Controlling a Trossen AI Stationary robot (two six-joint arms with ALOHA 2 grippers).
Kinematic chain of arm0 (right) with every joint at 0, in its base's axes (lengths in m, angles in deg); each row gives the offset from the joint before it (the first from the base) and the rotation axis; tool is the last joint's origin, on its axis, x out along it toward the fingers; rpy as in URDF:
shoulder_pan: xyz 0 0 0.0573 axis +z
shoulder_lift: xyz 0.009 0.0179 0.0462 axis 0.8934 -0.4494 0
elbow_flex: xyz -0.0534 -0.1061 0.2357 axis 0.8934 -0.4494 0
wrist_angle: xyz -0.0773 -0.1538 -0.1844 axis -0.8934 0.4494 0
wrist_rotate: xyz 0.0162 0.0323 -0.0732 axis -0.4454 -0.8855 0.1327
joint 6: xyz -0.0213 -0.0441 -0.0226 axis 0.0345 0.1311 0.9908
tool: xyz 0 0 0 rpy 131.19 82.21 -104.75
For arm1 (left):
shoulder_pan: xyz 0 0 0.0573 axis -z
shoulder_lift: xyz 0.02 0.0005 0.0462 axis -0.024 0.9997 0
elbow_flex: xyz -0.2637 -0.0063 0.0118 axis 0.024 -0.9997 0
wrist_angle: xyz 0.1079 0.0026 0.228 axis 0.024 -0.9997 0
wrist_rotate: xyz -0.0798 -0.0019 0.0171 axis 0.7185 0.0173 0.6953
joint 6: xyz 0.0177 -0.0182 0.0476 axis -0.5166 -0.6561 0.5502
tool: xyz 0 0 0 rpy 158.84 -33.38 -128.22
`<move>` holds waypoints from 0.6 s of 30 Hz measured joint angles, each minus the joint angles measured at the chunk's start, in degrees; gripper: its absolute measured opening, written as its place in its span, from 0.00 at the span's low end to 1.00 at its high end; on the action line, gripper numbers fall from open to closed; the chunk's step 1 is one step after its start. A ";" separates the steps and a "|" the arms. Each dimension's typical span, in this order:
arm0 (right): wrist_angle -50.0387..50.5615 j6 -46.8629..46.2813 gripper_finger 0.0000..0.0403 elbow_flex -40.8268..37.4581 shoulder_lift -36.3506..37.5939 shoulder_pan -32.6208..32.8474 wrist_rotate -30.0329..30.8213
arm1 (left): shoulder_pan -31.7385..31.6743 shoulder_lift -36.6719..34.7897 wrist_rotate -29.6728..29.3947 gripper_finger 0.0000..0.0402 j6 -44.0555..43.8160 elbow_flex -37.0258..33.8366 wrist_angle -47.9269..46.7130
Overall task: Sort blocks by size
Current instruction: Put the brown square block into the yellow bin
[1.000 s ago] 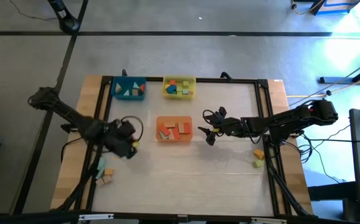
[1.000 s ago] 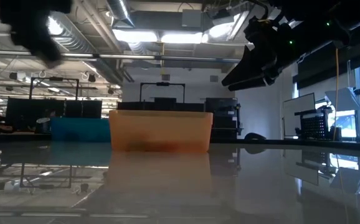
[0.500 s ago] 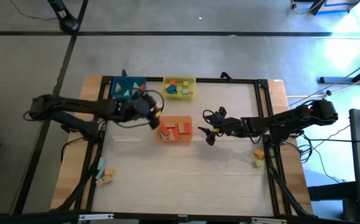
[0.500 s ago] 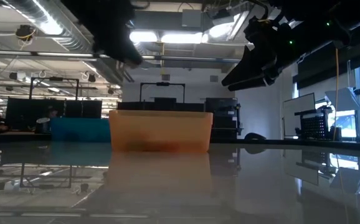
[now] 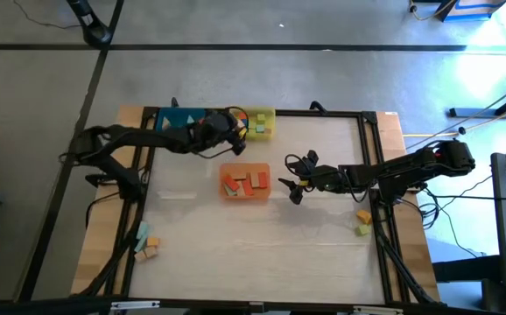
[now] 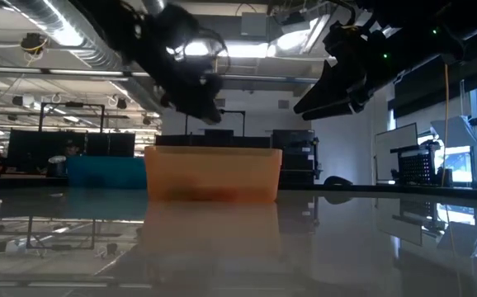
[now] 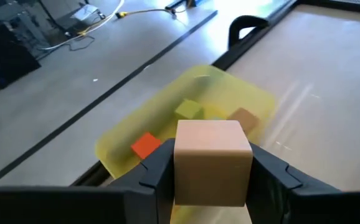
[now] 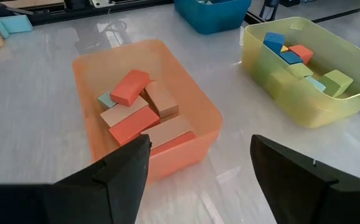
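1. The left end effector (image 5: 234,136) grips a natural wood cube (image 7: 212,162) between its two fingers, held above the table (image 5: 262,236) at the near edge of the yellow tray (image 5: 263,115), toward 12 o'clock on the table in the high view.
2. To place it well, the cube should likely travel on until it is squarely over the yellow tray's open middle, then come low before release so it does not bounce off the blocks (image 7: 167,130) already inside.
3. The left arm reaches across from 9 o'clock, passing over the blue tray (image 5: 172,123).
4. The right end effector (image 5: 293,184) hangs open just beside the orange tray (image 5: 245,193), at its 3 o'clock side, waiting.
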State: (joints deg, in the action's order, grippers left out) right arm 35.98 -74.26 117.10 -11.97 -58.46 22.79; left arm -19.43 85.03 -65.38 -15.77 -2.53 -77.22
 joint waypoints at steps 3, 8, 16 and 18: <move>0.00 0.00 0.68 0.00 0.00 0.00 0.00 | -2.50 3.78 1.36 0.34 0.78 0.00 4.64; 0.00 0.00 0.68 0.01 0.00 0.00 0.02 | -6.31 8.58 2.70 0.34 -0.80 0.00 10.35; 0.00 0.00 0.68 0.00 0.01 0.00 0.11 | -10.85 11.05 6.85 0.46 -2.70 0.00 12.72; 0.02 0.00 0.68 0.01 0.00 0.00 0.46 | -11.36 10.96 8.98 0.51 -3.39 0.00 12.71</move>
State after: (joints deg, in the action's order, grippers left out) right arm 36.00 -74.26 117.11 -11.97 -58.46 23.25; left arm -30.79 95.99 -56.40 -19.15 -2.53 -64.50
